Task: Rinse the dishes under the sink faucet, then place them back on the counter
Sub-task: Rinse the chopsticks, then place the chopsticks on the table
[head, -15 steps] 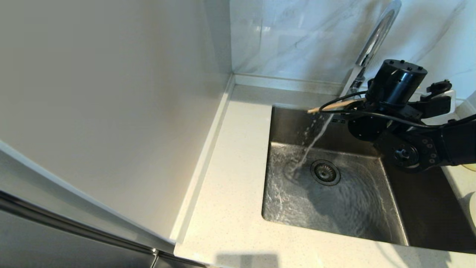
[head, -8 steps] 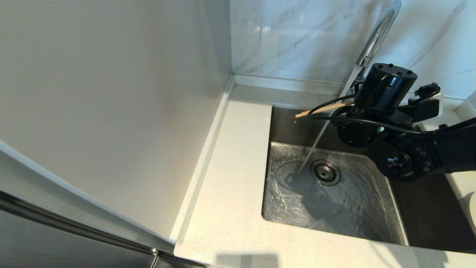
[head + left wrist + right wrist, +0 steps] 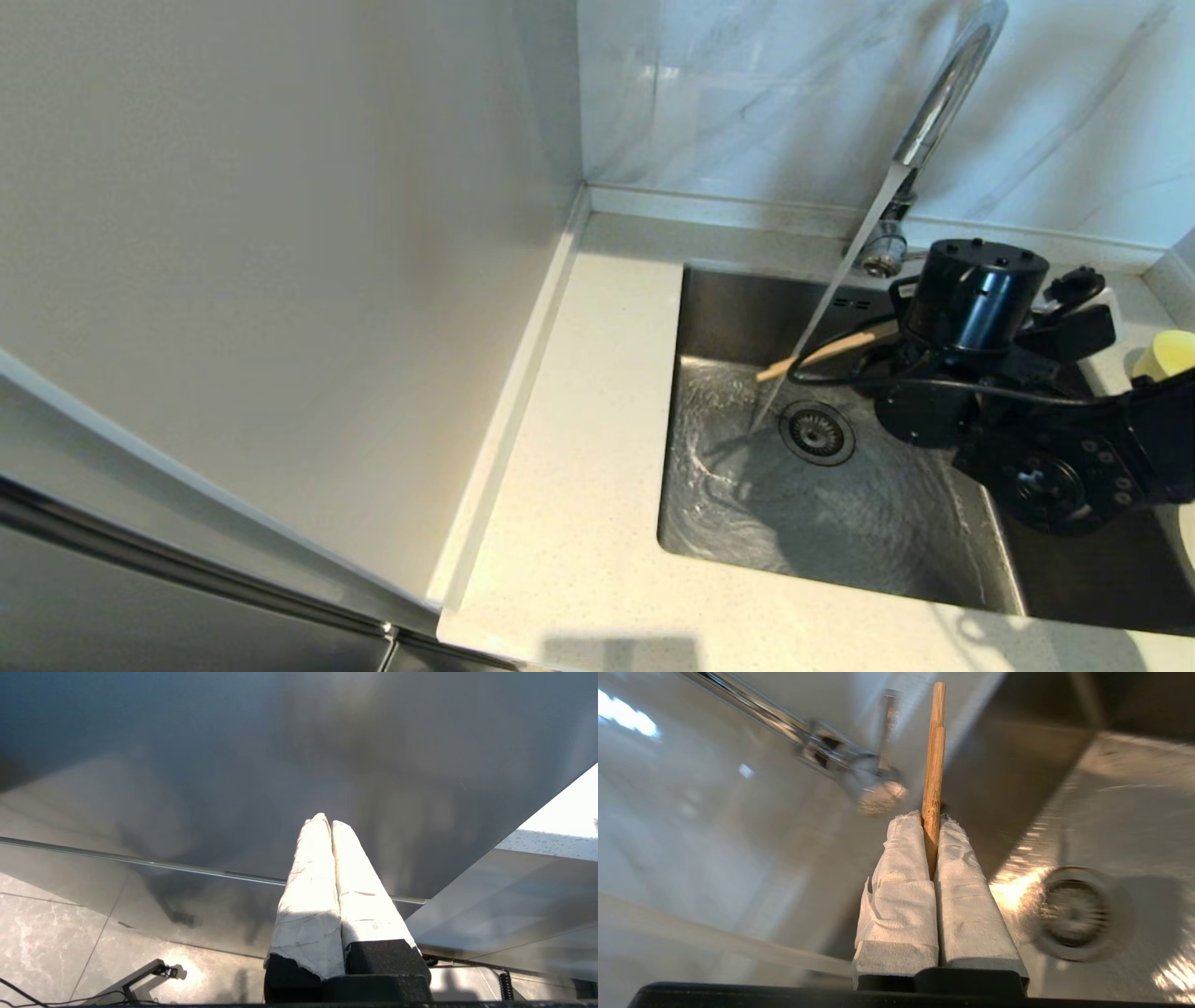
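Right wrist view: chopsticks point(image 3: 934, 765) rinsing under faucet point(image 3: 943, 84).
Right gripper point(image 3: 931, 826) fingers clench the chopsticks, long axis projecting left over the sink basin; left gripper point(image 3: 329, 823) clenched, empty.

An off-white speckled counter point(image 3: 588, 485) wraps around a steel sink basin point(image 3: 934, 551) set into it, with a low raised edge against the wall. The chrome faucet point(image 3: 934, 103) rises from it behind the basin, and a pale-yellow bowl point(image 3: 1162, 353) sits at its far right
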{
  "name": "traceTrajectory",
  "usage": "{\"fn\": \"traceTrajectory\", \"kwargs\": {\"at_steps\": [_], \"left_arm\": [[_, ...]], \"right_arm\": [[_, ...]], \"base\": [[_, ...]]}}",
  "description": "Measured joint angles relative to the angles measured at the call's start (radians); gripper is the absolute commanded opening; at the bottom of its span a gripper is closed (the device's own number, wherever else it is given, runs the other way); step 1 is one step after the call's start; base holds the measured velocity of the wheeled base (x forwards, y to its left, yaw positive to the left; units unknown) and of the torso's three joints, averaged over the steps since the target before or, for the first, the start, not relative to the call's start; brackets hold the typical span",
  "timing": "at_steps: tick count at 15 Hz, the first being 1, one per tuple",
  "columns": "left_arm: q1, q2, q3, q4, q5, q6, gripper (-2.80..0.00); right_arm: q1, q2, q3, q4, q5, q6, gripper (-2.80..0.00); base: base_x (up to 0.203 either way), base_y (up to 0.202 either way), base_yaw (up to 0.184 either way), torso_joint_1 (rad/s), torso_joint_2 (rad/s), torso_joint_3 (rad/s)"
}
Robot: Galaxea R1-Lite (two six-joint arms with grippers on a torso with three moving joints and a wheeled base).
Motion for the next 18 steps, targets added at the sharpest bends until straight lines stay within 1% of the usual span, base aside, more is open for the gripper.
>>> {"fn": "traceTrajectory", "kwargs": {"at_steps": [2,4,7,8,10,12,13,14,15,16,18], "left_arm": [[0.0,0.0,0.0,0.0,0.0,0.001,-2.8],[0.0,0.0,0.0,0.0,0.0,0.0,-2.8],[0.0,0.0,0.0,0.0,0.0,0.0,-2.8],[0.0,0.0,0.0,0.0,0.0,0.0,-2.8],[0.0,0.0,0.0,0.0,0.0,0.0,-2.8],[0.0,0.0,0.0,0.0,0.0,0.0,-2.8],[0.0,0.0,0.0,0.0,0.0,0.001,-2.8],[0.0,0.0,0.0,0.0,0.0,0.0,-2.8],[0.0,0.0,0.0,0.0,0.0,0.0,-2.8],[0.0,0.0,0.0,0.0,0.0,0.0,-2.8],[0.0,0.0,0.0,0.0,0.0,0.0,-2.8]], "right_arm": [[-0.042,-0.075,0.103,-0.001,0.052,-0.045,-2.8],[-0.126,-0.155,0.139,-0.002,0.145,-0.133,-2.8],[-0.262,-0.249,0.127,-0.019,0.381,-0.321,-2.8],[-0.288,-0.269,0.108,-0.056,0.457,-0.389,-2.8],[-0.327,-0.291,0.059,-0.18,0.567,-0.516,-2.8],[-0.384,-0.29,-0.025,-0.374,0.661,-0.678,-2.8],[-0.405,-0.288,-0.051,-0.461,0.694,-0.756,-2.8],[-0.417,-0.286,-0.052,-0.528,0.707,-0.818,-2.8],[-0.422,-0.285,-0.014,-0.562,0.707,-0.844,-2.8],[-0.42,-0.285,0.054,-0.571,0.703,-0.85,-2.8],[-0.404,-0.286,0.27,-0.575,0.694,-0.855,-2.8]], "base": [[0.0,0.0,0.0,0.0,0.0,0.0],[0.0,0.0,0.0,0.0,0.0,0.0],[0.0,0.0,0.0,0.0,0.0,0.0],[0.0,0.0,0.0,0.0,0.0,0.0],[0.0,0.0,0.0,0.0,0.0,0.0],[0.0,0.0,0.0,0.0,0.0,0.0],[0.0,0.0,0.0,0.0,0.0,0.0],[0.0,0.0,0.0,0.0,0.0,0.0],[0.0,0.0,0.0,0.0,0.0,0.0],[0.0,0.0,0.0,0.0,0.0,0.0],[0.0,0.0,0.0,0.0,0.0,0.0]]}}
